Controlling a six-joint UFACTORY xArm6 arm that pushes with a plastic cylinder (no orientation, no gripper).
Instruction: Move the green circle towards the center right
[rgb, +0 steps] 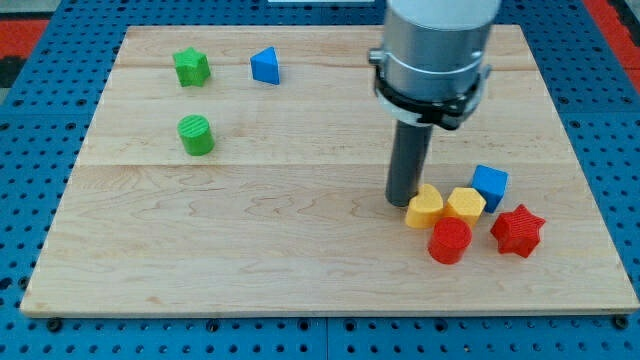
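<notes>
In the camera view, the tip (402, 201) rests bare just left of the yellow heart (424, 208), far from the green circle (196, 135) at the left, so a careless sweep could scatter that cluster, though open board (250, 260) lies between.

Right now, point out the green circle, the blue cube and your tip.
green circle (196, 135): camera view, its ribbed side.
blue cube (490, 186): camera view, its front face.
my tip (402, 201): camera view, the rod's very end.
</notes>
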